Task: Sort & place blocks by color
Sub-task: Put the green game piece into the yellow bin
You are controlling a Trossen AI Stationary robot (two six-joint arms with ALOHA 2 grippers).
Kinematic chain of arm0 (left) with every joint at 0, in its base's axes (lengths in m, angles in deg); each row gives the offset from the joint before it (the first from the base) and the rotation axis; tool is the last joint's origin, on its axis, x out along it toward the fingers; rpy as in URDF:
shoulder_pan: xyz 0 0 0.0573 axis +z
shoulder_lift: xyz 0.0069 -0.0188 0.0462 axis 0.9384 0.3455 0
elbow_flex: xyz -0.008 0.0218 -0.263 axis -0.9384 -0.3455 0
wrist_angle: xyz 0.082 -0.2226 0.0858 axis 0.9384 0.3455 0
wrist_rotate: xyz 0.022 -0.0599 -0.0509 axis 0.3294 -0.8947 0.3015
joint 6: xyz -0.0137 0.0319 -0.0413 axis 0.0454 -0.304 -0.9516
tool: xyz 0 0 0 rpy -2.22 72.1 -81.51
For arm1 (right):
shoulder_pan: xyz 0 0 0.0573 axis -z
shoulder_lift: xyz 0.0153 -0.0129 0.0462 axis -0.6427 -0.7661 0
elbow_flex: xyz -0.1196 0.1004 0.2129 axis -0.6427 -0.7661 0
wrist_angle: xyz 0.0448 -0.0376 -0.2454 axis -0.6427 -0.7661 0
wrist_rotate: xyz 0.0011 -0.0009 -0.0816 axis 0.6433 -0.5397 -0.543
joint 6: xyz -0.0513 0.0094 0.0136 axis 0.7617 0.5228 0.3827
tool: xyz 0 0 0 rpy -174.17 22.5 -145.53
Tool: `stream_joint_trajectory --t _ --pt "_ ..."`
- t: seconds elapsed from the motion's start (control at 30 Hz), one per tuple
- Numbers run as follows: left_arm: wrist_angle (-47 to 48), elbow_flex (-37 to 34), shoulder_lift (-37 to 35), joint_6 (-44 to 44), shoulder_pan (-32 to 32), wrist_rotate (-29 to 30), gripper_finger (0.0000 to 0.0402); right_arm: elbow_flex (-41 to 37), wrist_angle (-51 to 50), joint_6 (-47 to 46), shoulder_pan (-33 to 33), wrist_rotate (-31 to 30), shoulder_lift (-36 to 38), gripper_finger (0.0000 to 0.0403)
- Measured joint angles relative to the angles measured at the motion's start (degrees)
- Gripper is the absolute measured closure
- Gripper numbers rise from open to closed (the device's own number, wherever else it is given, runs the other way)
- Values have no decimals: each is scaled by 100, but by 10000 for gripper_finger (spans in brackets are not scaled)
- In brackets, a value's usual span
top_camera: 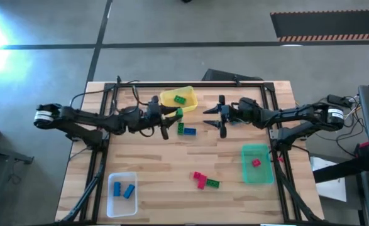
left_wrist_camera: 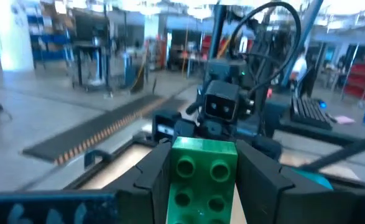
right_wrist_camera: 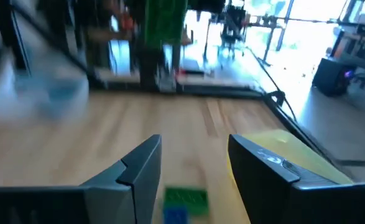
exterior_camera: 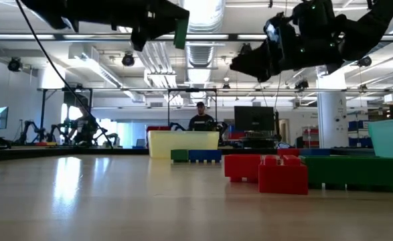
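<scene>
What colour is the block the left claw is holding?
Green; the block shows best in the left wrist view, clamped in the left claw.

Around the table point(top_camera: 146, 163): one bin point(top_camera: 178, 99) at the far edge, another point(top_camera: 122, 194) near-left, the third point(top_camera: 257, 165) right.

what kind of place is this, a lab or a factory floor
Most likely a robotics lab in a big open industrial hall. The low view shows exposed ceiling ducts, other robot arms on stands and a person at a monitor behind the wooden table.
</scene>
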Motion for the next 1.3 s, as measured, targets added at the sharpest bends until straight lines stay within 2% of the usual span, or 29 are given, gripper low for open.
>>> stream_joint_trajectory --t 0.1,0.23,0.43,0.6,0.77,1.1,1.3 --pt "-562 -166 176 216 -2 -7 278 124 143 -644 -7 14 -30 216" --pt "-610 -198 249 600 2 -19 278 411 -43 -956 -94 143 -36 187" --pt "-620 -198 190 1235 52 -20 278 987 -89 -1033 -138 136 -244 139" --pt "-520 -194 85 1729 55 -61 278 1536 -215 -1086 -173 137 -665 115" --pt "-488 -216 -42 2368 66 -170 278 2107 -381 -913 -168 197 -1171 108" --pt "-543 -232 -296 2344 201 -173 278 3413 -1492 -334 -146 358 -2015 108" --pt "-491 -233 -300 2372 201 -16 278 3923 -2313 135 -92 756 -2183 108"
